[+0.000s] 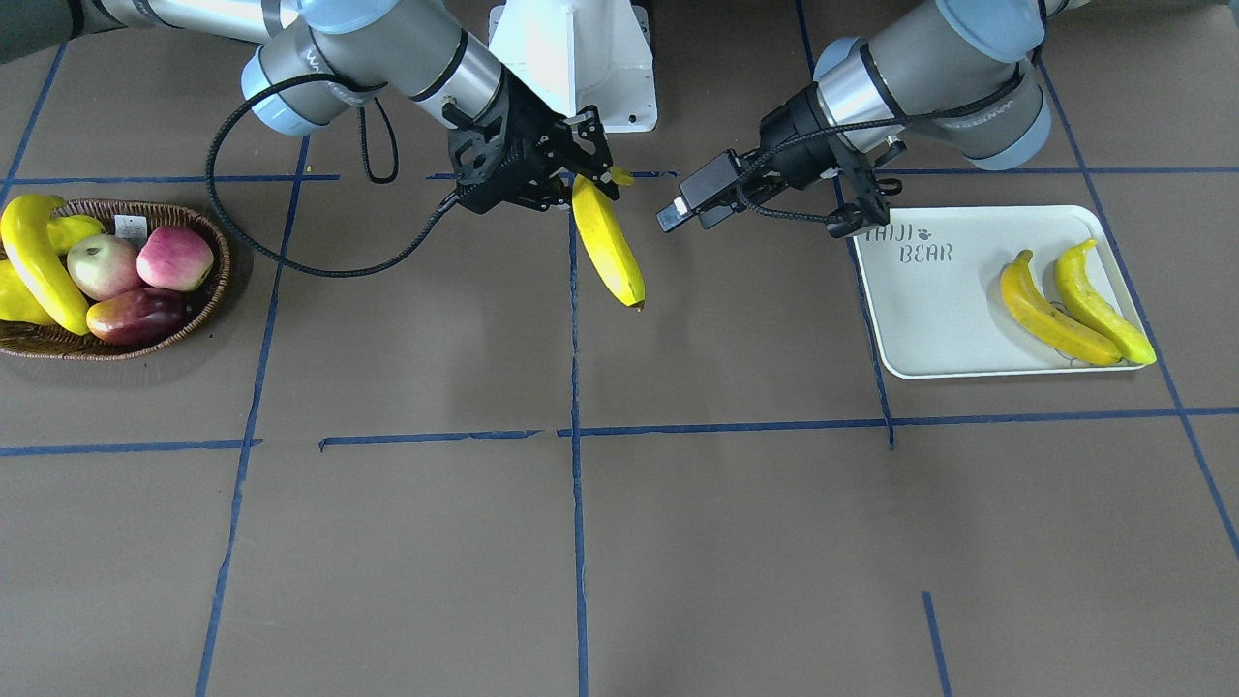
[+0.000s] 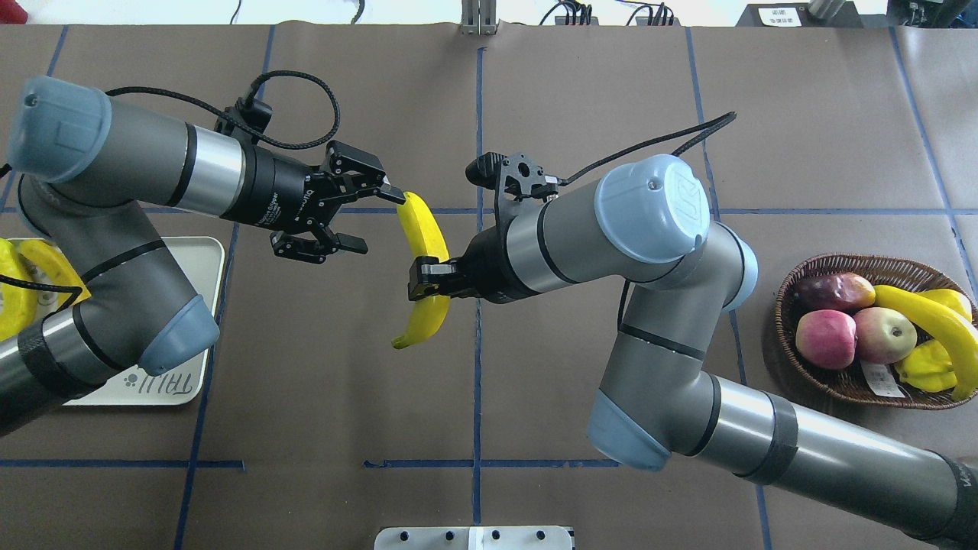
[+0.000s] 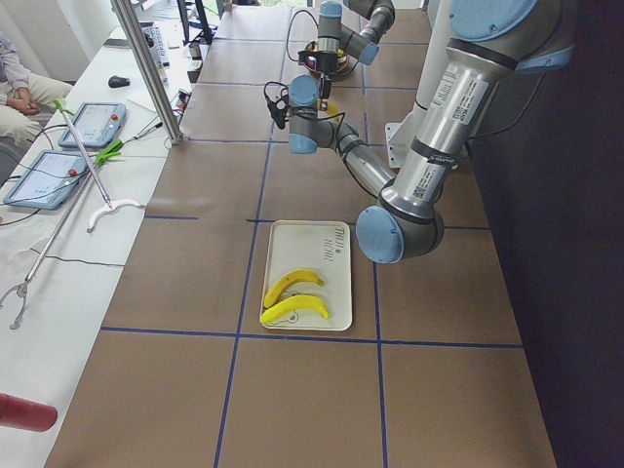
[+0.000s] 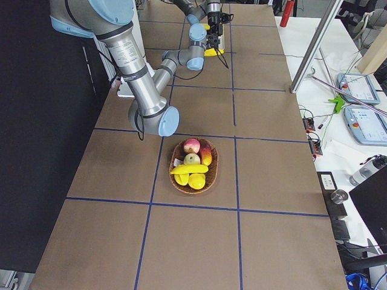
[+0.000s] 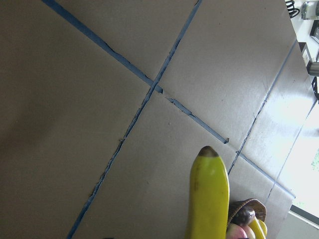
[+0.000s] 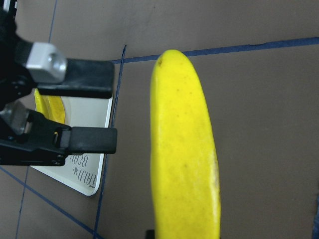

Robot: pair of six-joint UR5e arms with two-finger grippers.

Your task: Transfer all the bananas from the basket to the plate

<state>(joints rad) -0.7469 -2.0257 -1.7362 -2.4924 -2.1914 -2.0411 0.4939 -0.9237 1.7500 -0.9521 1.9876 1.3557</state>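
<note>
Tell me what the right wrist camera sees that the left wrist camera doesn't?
Only the right wrist view shows the left end effector, which is open, and the plate with a banana lying on it. Only the left wrist view shows the basket with fruit in it, at the picture's bottom edge. Both show the held banana and the brown table with blue tape lines.

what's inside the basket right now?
In the basket: one banana lying across plump yellow-green fruits, a red apple, a paler apple, a dark red fruit and a white tag. The basket floor and anything beneath the fruit is covered.
</note>
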